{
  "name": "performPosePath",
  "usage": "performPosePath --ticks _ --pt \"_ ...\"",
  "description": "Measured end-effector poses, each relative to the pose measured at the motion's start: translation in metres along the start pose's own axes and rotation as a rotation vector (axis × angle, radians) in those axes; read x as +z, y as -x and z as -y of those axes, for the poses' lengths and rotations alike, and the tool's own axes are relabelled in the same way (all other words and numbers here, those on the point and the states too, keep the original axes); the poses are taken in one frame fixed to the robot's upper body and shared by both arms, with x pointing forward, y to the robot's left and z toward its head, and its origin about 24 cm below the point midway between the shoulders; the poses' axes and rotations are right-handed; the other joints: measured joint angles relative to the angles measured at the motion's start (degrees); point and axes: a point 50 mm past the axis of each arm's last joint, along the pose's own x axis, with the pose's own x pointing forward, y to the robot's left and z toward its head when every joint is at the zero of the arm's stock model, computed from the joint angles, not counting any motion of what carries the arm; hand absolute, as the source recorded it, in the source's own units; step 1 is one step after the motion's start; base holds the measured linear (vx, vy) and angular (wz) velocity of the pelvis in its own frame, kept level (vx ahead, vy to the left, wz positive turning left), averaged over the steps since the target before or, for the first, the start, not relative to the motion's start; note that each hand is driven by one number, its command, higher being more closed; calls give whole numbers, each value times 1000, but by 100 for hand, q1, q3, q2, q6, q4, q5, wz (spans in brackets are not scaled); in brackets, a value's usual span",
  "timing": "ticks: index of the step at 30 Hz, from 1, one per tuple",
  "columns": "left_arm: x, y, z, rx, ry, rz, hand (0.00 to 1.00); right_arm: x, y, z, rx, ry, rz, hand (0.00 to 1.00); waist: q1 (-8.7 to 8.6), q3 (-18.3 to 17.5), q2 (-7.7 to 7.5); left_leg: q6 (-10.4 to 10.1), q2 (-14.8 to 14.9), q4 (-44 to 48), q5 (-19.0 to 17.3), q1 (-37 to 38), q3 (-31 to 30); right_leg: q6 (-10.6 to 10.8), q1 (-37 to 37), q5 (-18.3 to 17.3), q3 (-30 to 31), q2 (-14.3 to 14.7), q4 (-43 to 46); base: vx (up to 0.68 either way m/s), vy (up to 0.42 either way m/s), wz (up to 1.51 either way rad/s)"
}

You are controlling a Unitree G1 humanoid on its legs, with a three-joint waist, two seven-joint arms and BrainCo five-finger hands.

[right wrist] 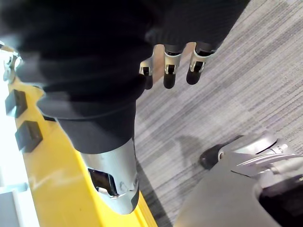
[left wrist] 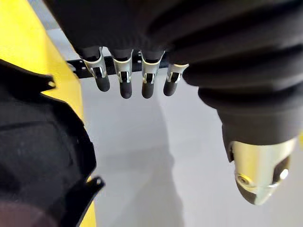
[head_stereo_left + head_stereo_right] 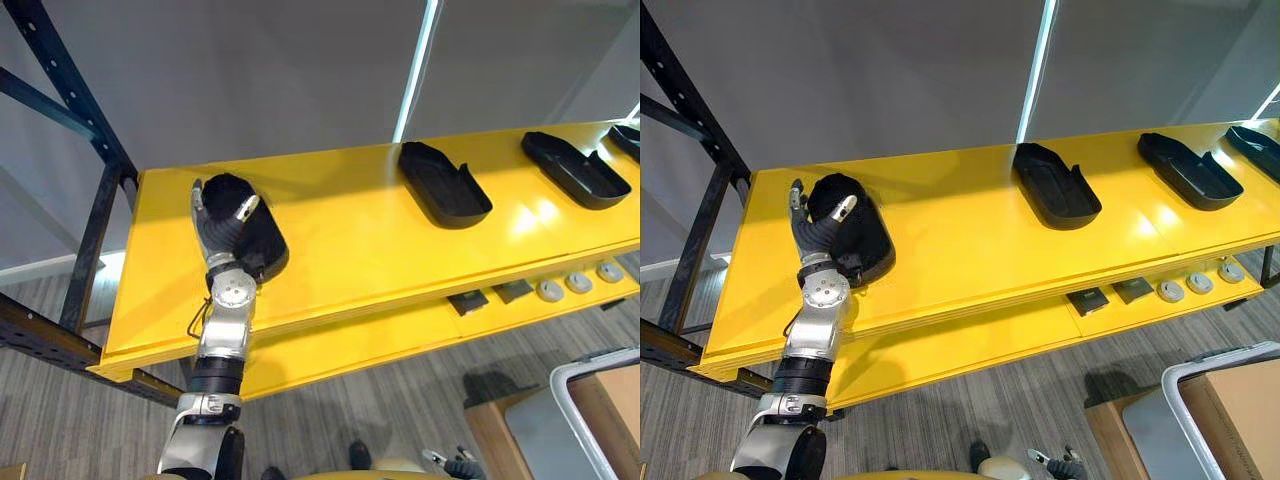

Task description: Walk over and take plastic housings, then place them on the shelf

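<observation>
Several black plastic housings lie on the yellow shelf top (image 3: pixel 350 250). The leftmost housing (image 3: pixel 258 243) (image 2: pixel 38 156) has my left hand (image 3: pixel 222 230) (image 3: pixel 818 232) moving over its left edge. The fingers (image 2: pixel 125 80) are straight and the thumb (image 2: pixel 258 175) stands apart, so the hand is open and grips nothing. Further housings sit at mid-shelf (image 3: pixel 443 185), to the right (image 3: pixel 575 170) and at the far right edge (image 3: pixel 628 138). My right hand (image 1: pixel 170 66) hangs open over the carpeted floor beside the lower shelf.
A lower yellow shelf (image 3: pixel 400 335) carries dark square parts (image 3: pixel 515 291) and round grey discs (image 3: pixel 580 282). A black steel rack upright (image 3: pixel 60 90) stands at the left. A box with a white rim (image 3: pixel 590 400) stands on the floor at lower right.
</observation>
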Motion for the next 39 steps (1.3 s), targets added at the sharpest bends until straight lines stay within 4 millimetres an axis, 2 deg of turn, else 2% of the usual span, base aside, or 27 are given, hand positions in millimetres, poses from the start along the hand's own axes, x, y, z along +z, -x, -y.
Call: performPosePath --ticks 1,2,7,9,11,14,20,30,39 --pt "6 7 3 -25 -7 38 100 0 0 0 0 -1 2 0 1 2 4 5 5 0 5 -2 -21 5 0 -6 -14 -1 18 -20 -4 9" --pt "7 12 4 -45 -13 53 100 0 0 0 0 -2 4 0 1 3 6 5 6 0 6 1 -25 6 0 -9 -16 -1 27 -21 -2 5" --pt "2 67 20 -232 -115 105 100 -2 0 1 -2 -8 9 0 24 9 19 -28 8 -2 -18 -24 -61 30 -5 -29 -52 -12 56 -29 1 5" --pt "-1 78 23 -275 -136 108 100 -3 1 2 -3 -7 7 0 33 10 19 -26 6 -2 -22 -72 -77 117 -9 -91 -76 -20 55 -45 4 7" --pt "-3 86 25 -311 -162 112 100 -5 2 3 1 -7 8 0 140 13 23 -10 1 -2 -32 -74 -72 136 -9 -102 -78 -29 50 0 0 0" --pt "-5 95 26 -341 -178 116 100 -6 2 2 6 0 7 0 173 11 16 -15 -16 -2 -29 -84 -79 150 -5 -108 -96 -52 43 15 8 2" --pt "-25 104 25 -402 -242 57 100 -6 2 -2 20 12 9 0 175 5 -31 30 -40 0 -14 32 -42 144 67 -99 -104 -71 48 65 10 0" --pt "-60 104 13 -407 -344 -84 100 -5 2 -2 22 14 9 0 165 5 -22 28 -32 -1 -15 85 -29 132 119 -104 -133 -66 3 0 -1 0" --pt "-76 98 -4 -346 -393 -162 100 -5 2 -2 22 18 2 0 167 5 -27 14 -32 -1 -29 45 -27 139 97 -130 -212 -73 -69 6 -1 1"
